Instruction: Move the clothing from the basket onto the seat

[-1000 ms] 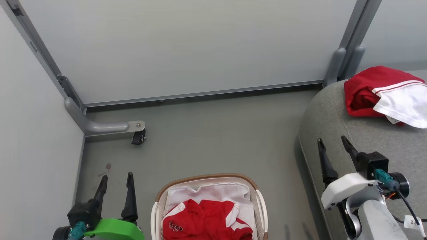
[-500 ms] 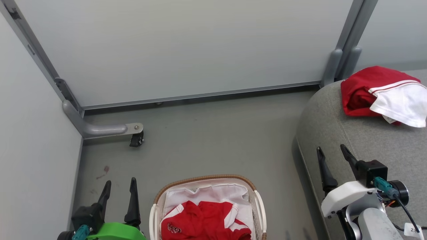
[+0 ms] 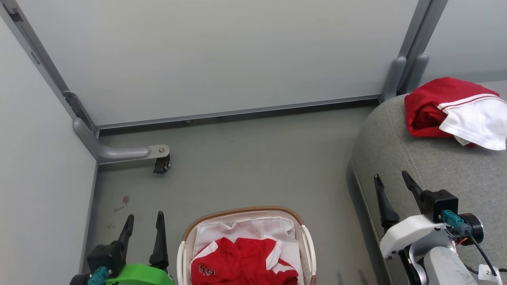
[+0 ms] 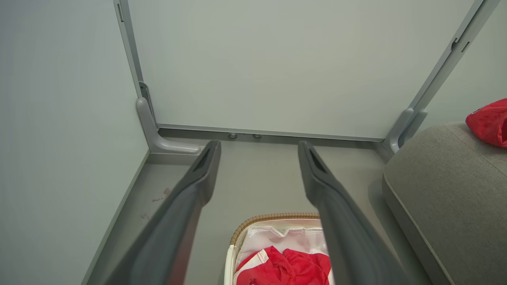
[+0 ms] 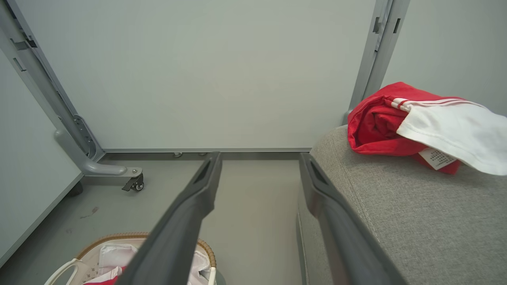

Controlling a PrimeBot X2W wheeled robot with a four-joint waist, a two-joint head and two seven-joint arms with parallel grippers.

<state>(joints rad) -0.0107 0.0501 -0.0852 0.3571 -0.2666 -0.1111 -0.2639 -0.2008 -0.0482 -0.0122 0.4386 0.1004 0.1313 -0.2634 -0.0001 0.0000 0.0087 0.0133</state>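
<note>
Clothing (image 3: pixel 425 107) half done: jersey (image 3: pixel 471 118) lies on the seat (image 3: pixel 435 174), shorts (image 3: pixel 241 263) in the basket (image 3: pixel 241 209) yet to go; left gripper (image 3: pixel 144 217) and right gripper (image 3: pixel 390 176) both spread apart, empty.

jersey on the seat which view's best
Right wrist view: the jersey is large, with stripes and label clear. Head view shows it smaller, at the edge; left wrist view catches a red corner.

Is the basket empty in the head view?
No, a red garment lies on the white liner inside the basket.
</note>
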